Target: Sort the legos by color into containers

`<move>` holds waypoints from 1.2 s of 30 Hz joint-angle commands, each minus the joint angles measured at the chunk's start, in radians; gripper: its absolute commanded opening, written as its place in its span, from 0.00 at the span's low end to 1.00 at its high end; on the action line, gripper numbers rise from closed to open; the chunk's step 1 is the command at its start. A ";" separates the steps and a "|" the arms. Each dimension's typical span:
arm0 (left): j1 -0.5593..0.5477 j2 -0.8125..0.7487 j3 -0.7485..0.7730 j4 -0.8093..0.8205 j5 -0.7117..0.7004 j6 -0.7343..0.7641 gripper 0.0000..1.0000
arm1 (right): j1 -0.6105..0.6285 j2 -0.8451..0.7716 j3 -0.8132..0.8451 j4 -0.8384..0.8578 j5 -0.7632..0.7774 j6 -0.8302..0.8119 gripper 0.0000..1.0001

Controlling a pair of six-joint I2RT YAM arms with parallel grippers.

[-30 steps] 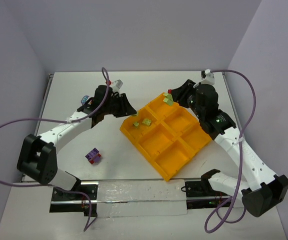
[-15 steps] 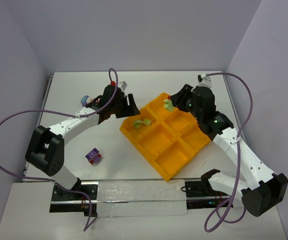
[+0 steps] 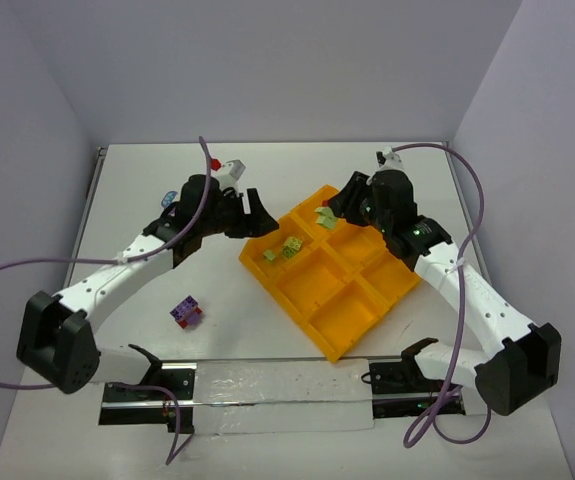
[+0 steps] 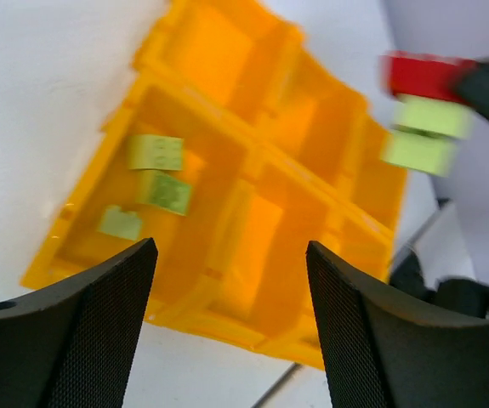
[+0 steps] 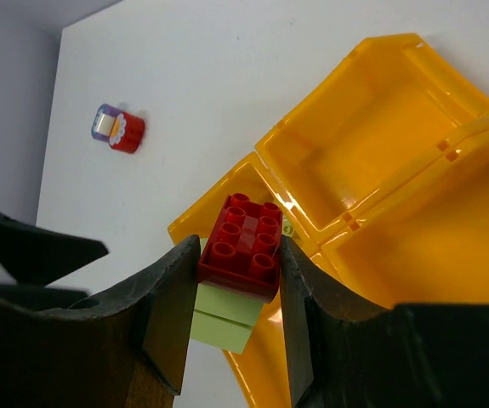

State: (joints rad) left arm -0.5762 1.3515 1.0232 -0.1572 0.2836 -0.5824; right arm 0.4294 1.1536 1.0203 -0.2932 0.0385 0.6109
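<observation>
Your right jaws clamp the red-green lego stack [image 5: 241, 246] over the tray's [image 5: 372, 144] far corner; left jaws hang open, empty

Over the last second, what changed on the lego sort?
The left fingers opened over the orange-yellow plastic tray, apparently releasing a brick; three yellow-green plastic bricks lie in its left-corner compartment. The right fingers, shut on the red-on-green brick stack, shifted slightly left. Tray and purple-and-red brick clump stayed put.
</observation>
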 commanded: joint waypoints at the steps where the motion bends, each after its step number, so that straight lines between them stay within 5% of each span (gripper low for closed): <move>1: -0.004 -0.040 -0.026 0.148 0.220 0.062 0.81 | 0.031 0.024 0.066 0.068 -0.034 0.010 0.00; 4: -0.007 -0.018 -0.026 0.209 0.354 0.069 0.83 | 0.056 0.050 0.094 0.062 -0.034 0.012 0.00; 10: -0.024 0.025 -0.014 0.248 0.392 0.051 0.82 | 0.078 0.059 0.101 0.089 -0.065 0.031 0.00; 24: -0.045 0.046 -0.055 0.447 0.303 -0.151 0.88 | 0.116 0.093 0.141 0.081 -0.053 0.027 0.00; 36: -0.079 0.123 0.009 0.415 0.227 -0.160 0.85 | 0.121 0.084 0.141 0.078 -0.043 0.029 0.00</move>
State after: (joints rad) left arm -0.6416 1.4559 0.9695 0.2279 0.5535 -0.7377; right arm 0.5411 1.2472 1.1076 -0.2478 -0.0154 0.6353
